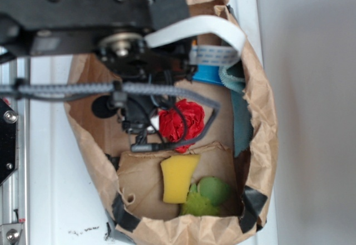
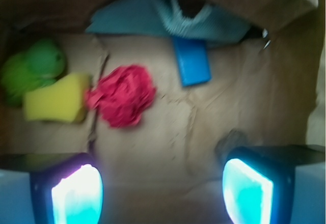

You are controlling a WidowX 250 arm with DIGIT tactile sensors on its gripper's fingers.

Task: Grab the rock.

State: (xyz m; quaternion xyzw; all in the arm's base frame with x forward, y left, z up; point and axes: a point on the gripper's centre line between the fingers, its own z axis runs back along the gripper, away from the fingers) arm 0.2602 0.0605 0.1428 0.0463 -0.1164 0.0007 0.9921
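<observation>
Rock [image 2: 232,140] just above tool's [image 2: 162,193] right finger, untouched; fingers apart.

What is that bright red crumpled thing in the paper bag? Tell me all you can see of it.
The red ball looks like cloth or paper scrunched into a rose-like bundle of folds. It lies loose on the brown paper floor of the bag, roughly mid-bag. One edge sits against the yellow sponge; the blue block lies apart from it. In the exterior view dark cables cross in front of it. The hand is open and does not touch it.
</observation>
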